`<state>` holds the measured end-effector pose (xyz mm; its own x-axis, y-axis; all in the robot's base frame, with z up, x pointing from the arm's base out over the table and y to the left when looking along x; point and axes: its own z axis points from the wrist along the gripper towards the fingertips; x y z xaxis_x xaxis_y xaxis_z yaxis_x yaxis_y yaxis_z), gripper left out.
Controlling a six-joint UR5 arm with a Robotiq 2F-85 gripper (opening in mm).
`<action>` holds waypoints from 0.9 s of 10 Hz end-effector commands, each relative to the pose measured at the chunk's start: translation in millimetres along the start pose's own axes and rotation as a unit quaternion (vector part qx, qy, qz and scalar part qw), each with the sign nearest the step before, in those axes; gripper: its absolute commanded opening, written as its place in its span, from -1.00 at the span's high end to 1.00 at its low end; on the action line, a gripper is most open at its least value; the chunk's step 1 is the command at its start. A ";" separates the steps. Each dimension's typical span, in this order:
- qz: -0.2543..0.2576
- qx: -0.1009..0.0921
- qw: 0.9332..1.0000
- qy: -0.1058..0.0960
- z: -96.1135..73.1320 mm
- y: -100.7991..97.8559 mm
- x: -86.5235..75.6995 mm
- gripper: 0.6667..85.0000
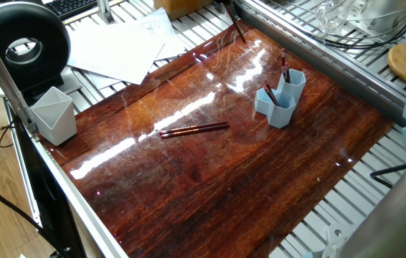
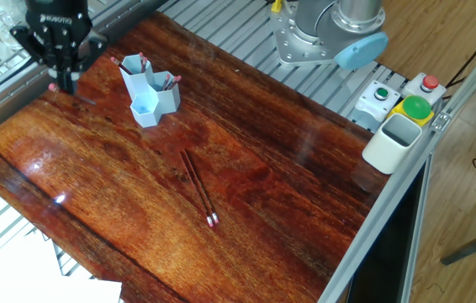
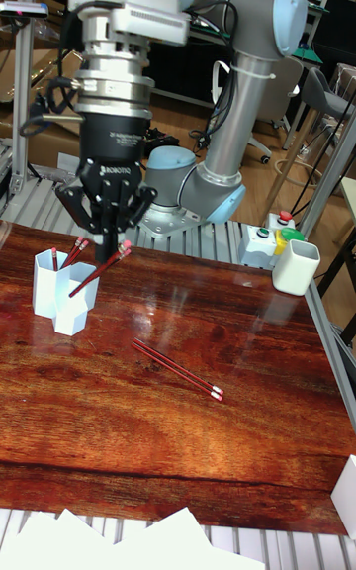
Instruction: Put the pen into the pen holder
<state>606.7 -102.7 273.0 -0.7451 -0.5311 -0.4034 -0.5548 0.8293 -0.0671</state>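
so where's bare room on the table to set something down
The widest bare wood lies between the two loose pens and the white cup. It is crowded at the pen holder, where the end effector hangs holding a pen.

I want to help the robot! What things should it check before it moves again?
1. Pen held: ok. The gripper has its jaws closed on the pen, and the pen's pink end pokes out beside them.
2. Gripper above the pen holder: not ok. It hangs off to one side of the holder.
3. Holder standing upright: ok.
4. A free tube: ok. Two tubes have pens in them, and the lowest tube looks empty.
5. Held pen pointing straight down: not ok.
6. Two spare pens: ok. They lie side by side mid-table, away from the holder.
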 end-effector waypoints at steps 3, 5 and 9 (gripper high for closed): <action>0.014 -0.045 0.998 -0.038 -6.9 25.4 52.9 0.99; 0.015 -0.051 0.998 -0.044 -4.1 27.9 62.5 0.99; 0.020 -0.048 0.997 -0.050 8.0 33.5 76.0 0.99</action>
<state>540.9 -114.7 240.2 -0.7338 -0.4889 -0.4717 -0.5672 0.8230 0.0294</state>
